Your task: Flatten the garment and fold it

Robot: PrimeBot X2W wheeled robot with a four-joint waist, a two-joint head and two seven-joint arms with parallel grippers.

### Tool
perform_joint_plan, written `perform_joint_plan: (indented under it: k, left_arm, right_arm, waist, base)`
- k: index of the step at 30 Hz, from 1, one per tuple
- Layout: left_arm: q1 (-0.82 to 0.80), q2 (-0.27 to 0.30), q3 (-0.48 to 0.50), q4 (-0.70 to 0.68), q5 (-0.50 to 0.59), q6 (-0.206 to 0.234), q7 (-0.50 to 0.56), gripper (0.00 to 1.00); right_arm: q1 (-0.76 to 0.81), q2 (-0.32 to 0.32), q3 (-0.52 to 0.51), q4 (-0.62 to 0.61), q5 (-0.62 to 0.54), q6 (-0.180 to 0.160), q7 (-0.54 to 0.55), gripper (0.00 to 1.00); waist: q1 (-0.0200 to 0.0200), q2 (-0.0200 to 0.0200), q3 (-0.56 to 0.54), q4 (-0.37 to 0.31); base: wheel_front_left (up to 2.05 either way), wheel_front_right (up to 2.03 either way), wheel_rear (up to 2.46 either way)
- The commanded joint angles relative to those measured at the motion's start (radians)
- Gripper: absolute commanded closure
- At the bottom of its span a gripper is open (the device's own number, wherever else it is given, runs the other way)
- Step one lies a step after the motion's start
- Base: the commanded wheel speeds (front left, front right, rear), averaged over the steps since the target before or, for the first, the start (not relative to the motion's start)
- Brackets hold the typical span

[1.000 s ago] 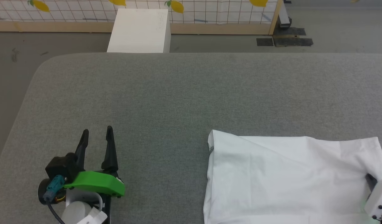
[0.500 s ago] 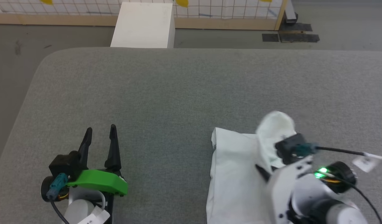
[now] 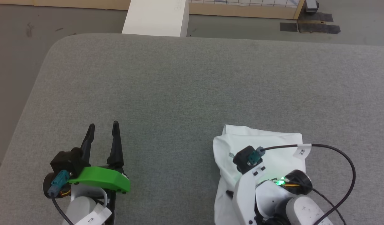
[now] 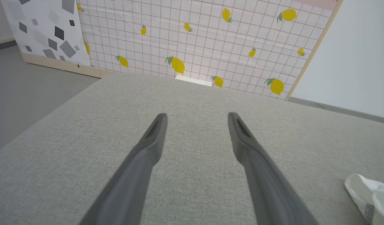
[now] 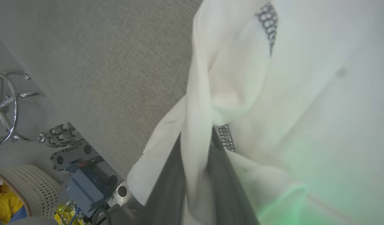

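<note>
One white garment (image 3: 282, 140), four dark fingers (image 4: 148, 150)

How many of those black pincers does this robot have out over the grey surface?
2. The left pincer hovers open above the bare grey surface at lower left. The right pincer, at lower right, is closed on the white T-shirt.
</note>
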Motion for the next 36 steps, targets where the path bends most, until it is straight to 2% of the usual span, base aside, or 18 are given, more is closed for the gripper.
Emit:
perform_joint_plan:
  k: [1,6,11,15,17,20,25,27,32,36]
  left_arm:
    - [-0.013,-0.003,0.002,-0.001,-0.012,-0.003,-0.008,0.0]
    - [-0.004,-0.003,0.007,0.002,-0.011,0.0,-0.008,0.0]
    - [0.004,-0.003,0.011,0.003,-0.008,-0.001,-0.008,0.0]
    - [0.012,-0.003,0.015,0.0,-0.005,-0.002,-0.008,0.0]
    - [0.018,-0.003,0.018,-0.004,-0.005,-0.001,-0.008,0.0]
    - [0.025,-0.003,0.019,-0.01,-0.004,0.0,-0.008,0.0]
    - [0.035,-0.003,0.019,-0.019,-0.005,0.002,-0.008,0.0]
    - [0.038,-0.003,0.016,-0.021,-0.006,0.003,-0.008,0.0]
    - [0.046,-0.003,0.01,-0.024,-0.01,0.004,-0.008,0.0]
    - [0.048,-0.003,0.01,-0.027,-0.013,0.005,-0.008,0.0]
  right_arm:
    - [-0.015,0.006,0.009,0.001,0.021,-0.002,-0.002,0.0]
    - [0.0,0.007,0.023,-0.061,0.08,-0.002,-0.023,0.0]
    - [0.038,0.007,-0.022,-0.215,0.178,-0.002,-0.117,0.0]
    - [0.091,0.016,-0.176,-0.314,0.256,-0.002,-0.256,0.0]
    - [0.113,0.017,-0.268,-0.323,0.325,-0.002,-0.337,0.0]
    - [0.137,0.018,-0.388,-0.278,0.457,-0.002,-0.444,0.0]
    - [0.152,0.018,-0.53,-0.129,0.577,-0.002,-0.479,0.0]
    - [0.15,0.018,-0.573,-0.059,0.615,-0.002,-0.453,0.0]
    - [0.128,0.018,-0.636,0.117,0.744,-0.002,-0.299,0.0]
    - [0.095,0.018,-0.663,0.23,0.781,-0.002,-0.189,0.0]
  waist:
    - [0.0,0.0,-0.002,0.0]
    - [0.0,0.0,-0.016,-0.015]
    - [0.0,0.0,-0.04,-0.043]
    - [0.0,0.0,-0.059,-0.072]
    - [0.0,0.0,-0.067,-0.086]
    - [0.0,0.0,-0.073,-0.105]
    - [0.0,0.0,-0.077,-0.12]
    - [0.0,0.0,-0.076,-0.122]
    - [0.0,0.0,-0.07,-0.115]
    - [0.0,0.0,-0.062,-0.103]
  base:
    - [0.0,0.0,0.0]
    - [0.0,0.0,0.0]
    - [0.0,0.0,0.0]
    - [0.0,0.0,0.0]
    - [0.0,0.0,0.0]
    - [0.0,0.0,0.0]
    - [0.0,0.0,0.0]
    - [0.0,0.0,0.0]
    - [0.0,0.0,0.0]
    - [0.0,0.0,0.0]
